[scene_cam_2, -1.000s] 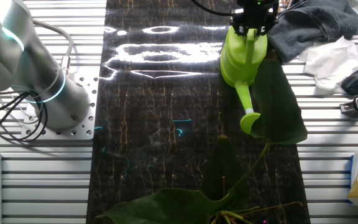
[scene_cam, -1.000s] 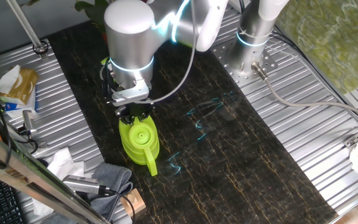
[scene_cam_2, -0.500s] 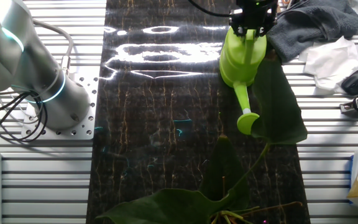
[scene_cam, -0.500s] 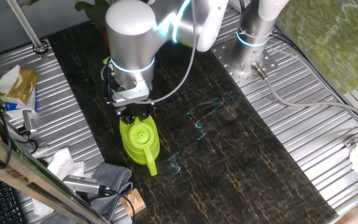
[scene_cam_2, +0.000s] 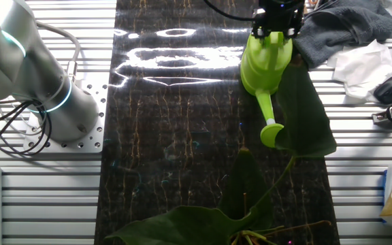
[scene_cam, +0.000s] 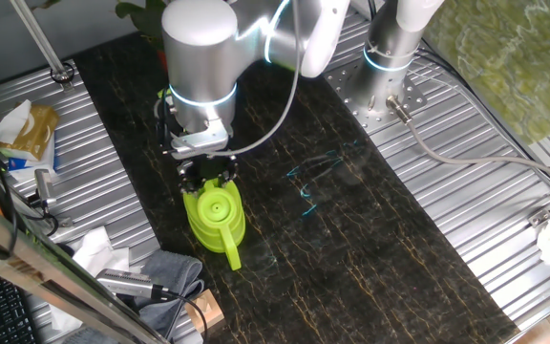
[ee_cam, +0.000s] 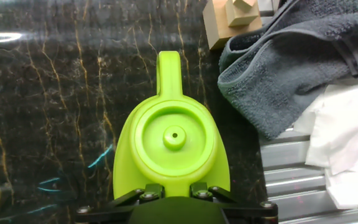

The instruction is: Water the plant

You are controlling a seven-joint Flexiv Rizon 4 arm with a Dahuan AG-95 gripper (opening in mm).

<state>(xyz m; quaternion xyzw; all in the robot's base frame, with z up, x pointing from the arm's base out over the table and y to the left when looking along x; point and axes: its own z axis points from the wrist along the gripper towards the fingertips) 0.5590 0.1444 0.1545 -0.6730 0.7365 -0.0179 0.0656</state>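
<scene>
My gripper [scene_cam: 207,178] is right over the watering can [scene_cam: 214,217], can't tell if my jaws grip it; light stiff plastic, grab the handle.

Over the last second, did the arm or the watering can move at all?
Barely. The gripper stays at the rear of the lime-green watering can, edging very slightly along the table; whether its fingers have closed is not visible. The can, the plant and the grey towel stayed where they were.
</scene>
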